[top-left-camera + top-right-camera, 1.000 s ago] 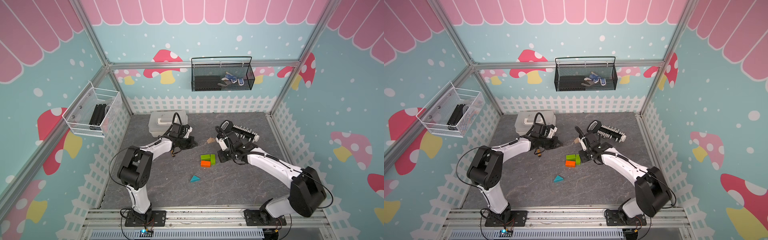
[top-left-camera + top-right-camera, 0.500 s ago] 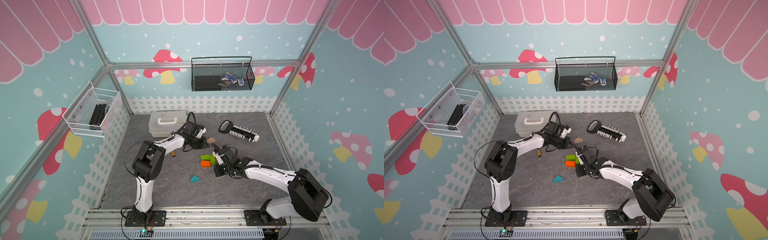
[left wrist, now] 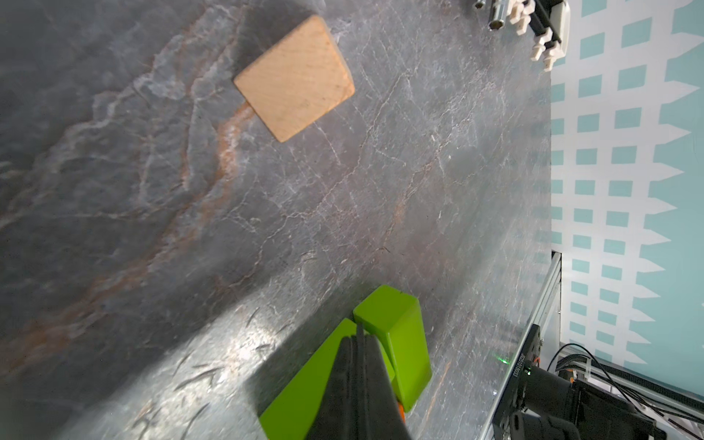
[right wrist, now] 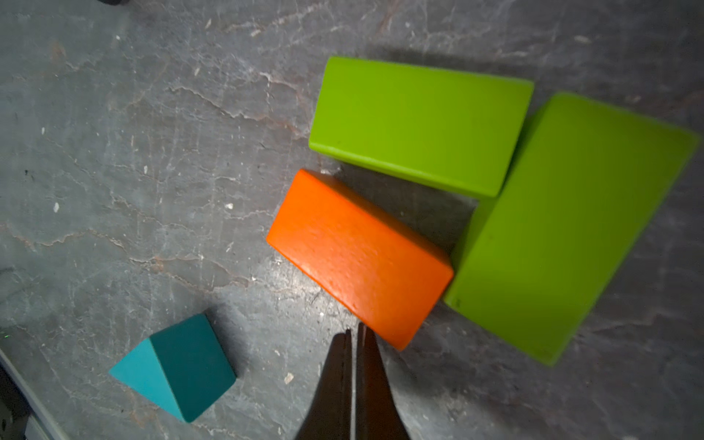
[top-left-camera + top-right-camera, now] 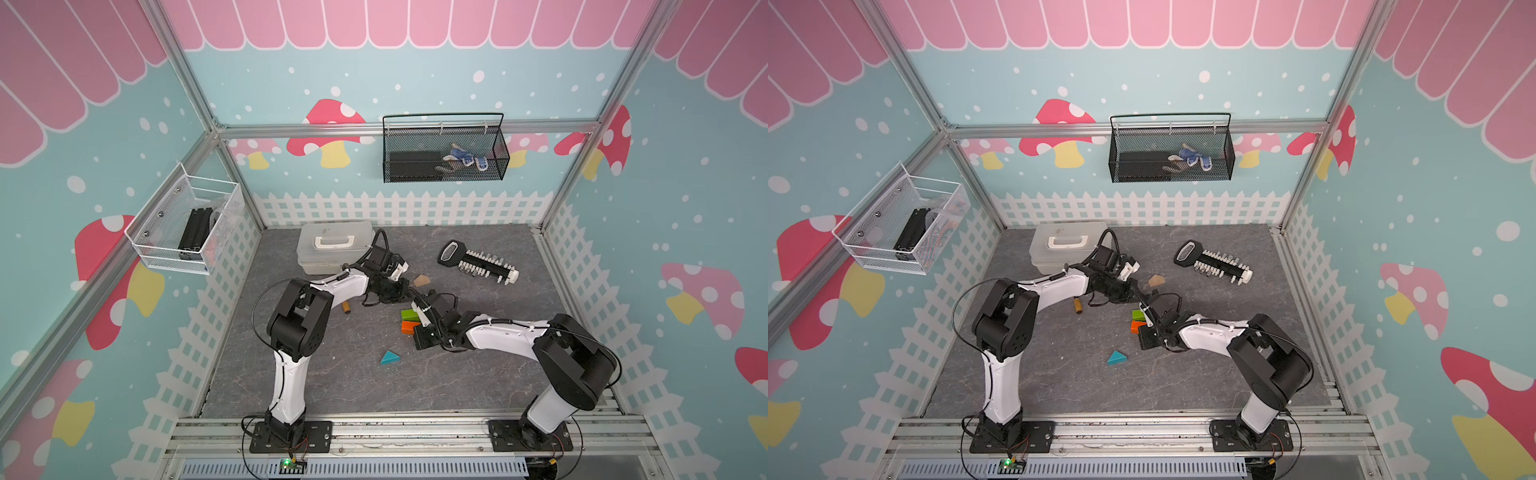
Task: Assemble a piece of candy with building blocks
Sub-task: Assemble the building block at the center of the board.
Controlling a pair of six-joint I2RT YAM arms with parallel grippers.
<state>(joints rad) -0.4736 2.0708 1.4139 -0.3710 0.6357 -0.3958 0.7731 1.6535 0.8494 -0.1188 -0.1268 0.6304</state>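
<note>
both jaws pinched together, empty, near green cuboids (image 4: 419,125) and an orange cuboid (image 4: 360,257) on veined floor (image 4: 152,171).

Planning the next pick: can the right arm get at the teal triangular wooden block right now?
Probably yes: the teal triangular wooden block lies by itself close to the shut right pincer, with nothing between them.

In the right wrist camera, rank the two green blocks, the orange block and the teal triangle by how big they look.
1. Broad green block, though it may simply sit nearer the lens
2. Slim green block
3. Orange block, only a little smaller
4. Teal triangle, clearly smallest
</note>
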